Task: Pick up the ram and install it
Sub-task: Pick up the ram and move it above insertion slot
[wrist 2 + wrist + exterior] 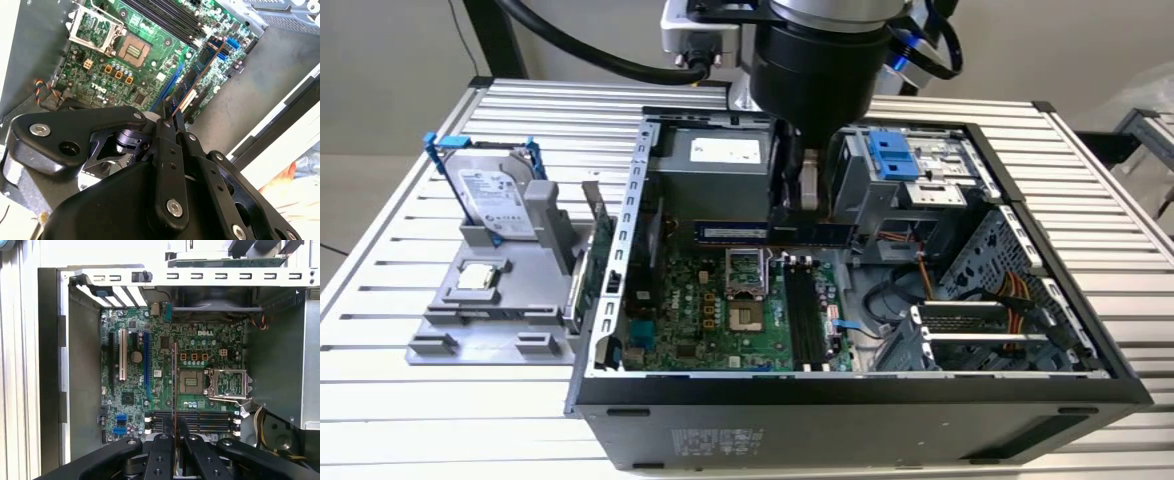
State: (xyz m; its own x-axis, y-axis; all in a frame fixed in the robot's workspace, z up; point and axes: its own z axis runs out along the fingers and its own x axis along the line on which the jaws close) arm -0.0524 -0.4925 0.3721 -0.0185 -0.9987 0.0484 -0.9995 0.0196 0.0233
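Ram (734, 232) hangs edge-down inside the open computer case (854, 385), clamped between the jaws of the gripper (807, 205) and held above the motherboard (707, 310), touching nothing below it. In the first wrist view the stick (174, 385) shows as a thin line running out from the gripper (174, 429), with one finger pressed against each face. The second wrist view shows the same hold, the board (197, 75) reaching out past the gripper (172, 117).

The black memory slots (195, 421) lie beside the processor socket (192, 382). In both the exterior and first wrist views, the stick runs crosswise to them rather than along them.

The main risk appears to be alignment. Brought down at this angle, the stick's edge would land across the slot walls or on nearby components, and pressure there could crack it or scratch the motherboard. The grip covers little of a long, thin piece, so any contact at the free end may twist it in the jaws. A slightly tilted stick could also seat at one end only.

On the counter (374, 300) outside the case, the hard drive (494, 195) stands upright in its holder, well apart.
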